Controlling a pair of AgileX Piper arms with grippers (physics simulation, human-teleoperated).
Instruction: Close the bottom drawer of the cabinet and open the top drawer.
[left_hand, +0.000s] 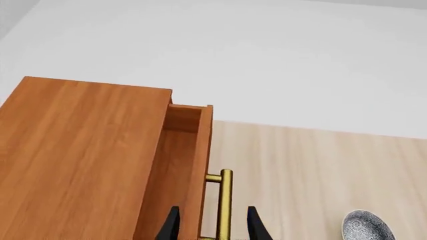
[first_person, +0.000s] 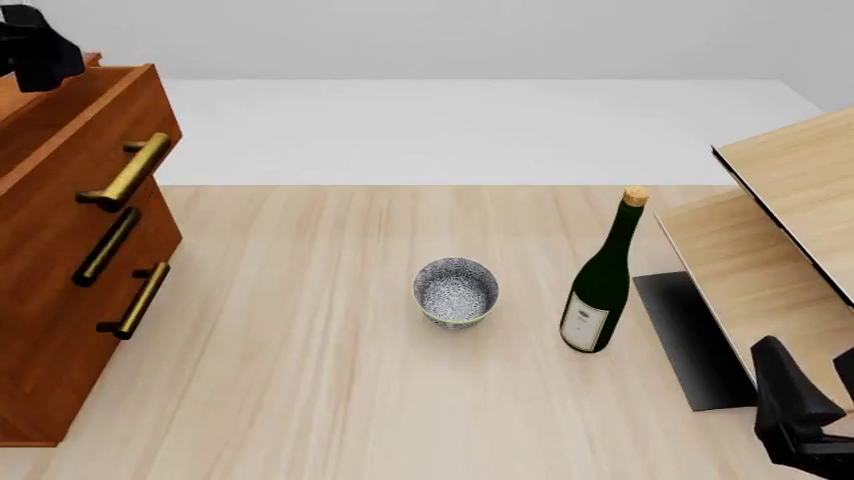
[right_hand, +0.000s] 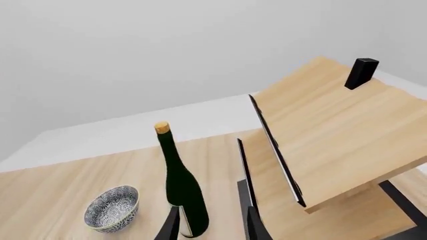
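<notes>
The reddish-brown cabinet (first_person: 54, 330) stands at the table's left edge. Its top drawer (first_person: 94, 130) is pulled out a little, and its brass handle (first_person: 127, 170) stands forward of the other two. In the left wrist view the top drawer (left_hand: 190, 165) shows its open inside, and the handle (left_hand: 225, 200) lies between my fingertips. My left gripper (first_person: 34, 45) (left_hand: 213, 226) is open above the cabinet's top and holds nothing. The bottom drawer (first_person: 80, 350) looks flush with the middle one. My right gripper (first_person: 814, 380) (right_hand: 212, 227) is open and empty at the near right.
A speckled bowl (first_person: 457, 290) sits mid-table, with a dark green corked wine bottle (first_person: 601, 285) upright to its right. Pale slanted wooden boards (first_person: 787, 220) on a black base (first_person: 687, 340) fill the right side, just beyond my right gripper.
</notes>
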